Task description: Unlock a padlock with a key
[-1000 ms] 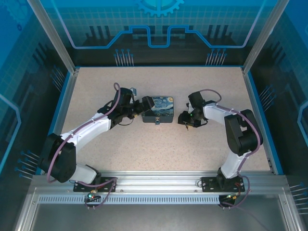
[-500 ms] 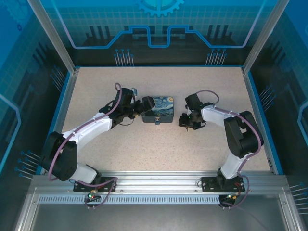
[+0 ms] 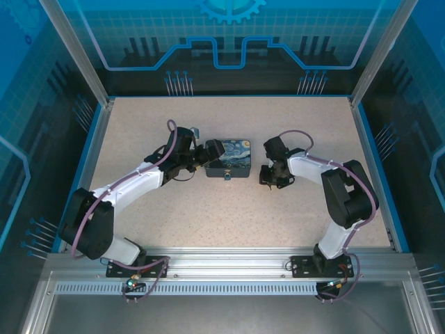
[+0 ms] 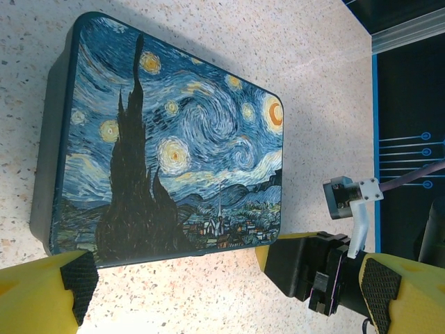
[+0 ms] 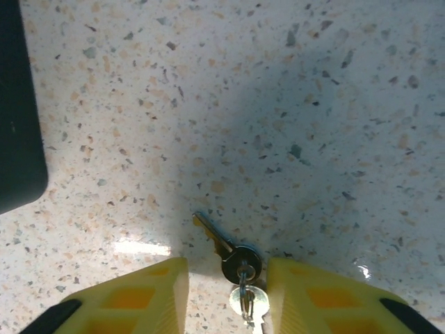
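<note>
Key (image 5: 226, 247) lies flat between the right gripper's (image 5: 228, 291) half-open fingers, not yet gripped. Being so thin, it could skid out or twist askew when pinched.

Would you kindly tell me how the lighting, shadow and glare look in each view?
Right wrist: a broad bluish shadow lies across the table, with a small white glare patch left of the key, which is sharp. Left wrist: the box lid is crisp and evenly lit. Top external: even light, only soft shadows.
</note>
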Motion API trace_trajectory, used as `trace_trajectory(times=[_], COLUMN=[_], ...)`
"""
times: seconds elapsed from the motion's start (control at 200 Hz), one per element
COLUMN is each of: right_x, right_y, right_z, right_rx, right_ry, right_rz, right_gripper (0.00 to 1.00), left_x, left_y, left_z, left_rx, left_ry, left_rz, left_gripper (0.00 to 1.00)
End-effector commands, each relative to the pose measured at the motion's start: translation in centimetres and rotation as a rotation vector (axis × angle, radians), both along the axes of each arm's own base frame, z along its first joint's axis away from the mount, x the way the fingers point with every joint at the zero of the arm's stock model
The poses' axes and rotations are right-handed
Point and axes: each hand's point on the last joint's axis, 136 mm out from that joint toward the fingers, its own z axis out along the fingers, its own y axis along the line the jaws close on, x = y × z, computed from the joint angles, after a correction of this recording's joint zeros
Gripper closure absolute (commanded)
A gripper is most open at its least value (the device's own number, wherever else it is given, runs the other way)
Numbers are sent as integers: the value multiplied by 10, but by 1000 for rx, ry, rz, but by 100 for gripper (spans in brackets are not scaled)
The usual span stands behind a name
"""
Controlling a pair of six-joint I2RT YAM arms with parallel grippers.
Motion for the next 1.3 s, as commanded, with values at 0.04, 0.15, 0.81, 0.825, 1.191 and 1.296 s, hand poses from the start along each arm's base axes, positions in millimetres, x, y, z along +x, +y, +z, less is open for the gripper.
trace_trajectory(times=[0.04,0.15,0.81,0.825,1.191,1.296], right_x=[-20,-22,-28,-28,-22,-24], right_y=[2,3,6,7,27,39], right_z=[-12,-13,-11,-10,59,88], right_rx=[-65,-88,-97,-94,87,195], right_ry=[84,88,78,76,-111,-186], right_rz=[43,56,83,85,185,242], right_gripper=[67,68,96,98,100,100], left_x=[5,5,5,5,1,0], left_y=[-11,-10,-10,-10,-11,-14], left_z=[14,14,17,18,23,25], left_rx=[-36,-38,-39,-39,-39,-55], left_ry=[-28,-28,-33,-35,-41,-40], left_rz=[-23,-22,-21,-22,-39,-54], left_gripper=[1,1,1,1,1,1])
